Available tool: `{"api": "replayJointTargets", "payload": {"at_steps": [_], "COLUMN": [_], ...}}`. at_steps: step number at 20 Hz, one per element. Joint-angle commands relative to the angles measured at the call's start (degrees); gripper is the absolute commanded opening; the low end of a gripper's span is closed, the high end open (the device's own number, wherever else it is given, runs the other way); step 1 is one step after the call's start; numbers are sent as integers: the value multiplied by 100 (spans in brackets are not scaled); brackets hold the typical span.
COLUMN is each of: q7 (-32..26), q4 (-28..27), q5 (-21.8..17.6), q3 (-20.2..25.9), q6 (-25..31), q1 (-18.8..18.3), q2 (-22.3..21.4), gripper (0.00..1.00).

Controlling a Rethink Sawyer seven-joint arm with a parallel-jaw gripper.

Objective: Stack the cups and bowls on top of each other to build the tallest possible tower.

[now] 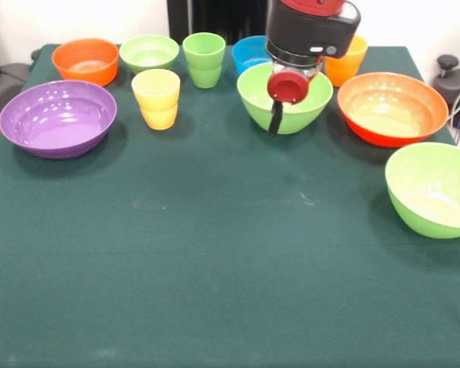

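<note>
My gripper (pixel 277 121) hangs from the red and black arm over the large light green bowl (pixel 310 107) at the back centre, low at its rim. Nothing shows in its grasp. Behind that bowl sit a small blue bowl (pixel 248 52) and an orange-yellow cup (pixel 348 63), partly hidden by the arm. A light green cup (pixel 204 58) and a yellow cup (pixel 156 98) stand upright to the left. At the back left are a small orange bowl (pixel 85 60) and a small light green bowl (pixel 149 52).
A large purple bowl (pixel 57 116) lies at the left edge. An orange-red bowl (pixel 392 107) and another large light green bowl (pixel 433 188) sit at the right. All rest singly on the dark green cloth (pixel 215 268).
</note>
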Motion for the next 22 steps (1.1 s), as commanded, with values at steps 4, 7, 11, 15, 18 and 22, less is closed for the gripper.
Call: {"api": "replayJointTargets", "payload": {"at_steps": [4,7,11,15,18,22], "q7": [393,454,667,715,628,474], "q4": [-211,-368,-518,-530,-522,-357], "q5": [-321,-367,-372,-364,-383,-303], "q3": [502,339,92,-3,-9,219], "q6": [441,741,1070,1211,1331,1044], "q1": [42,90,236,280,225,122], "q2": [272,261,158,41,-29,34], "gripper": [100,100,100,100,100,100]}}
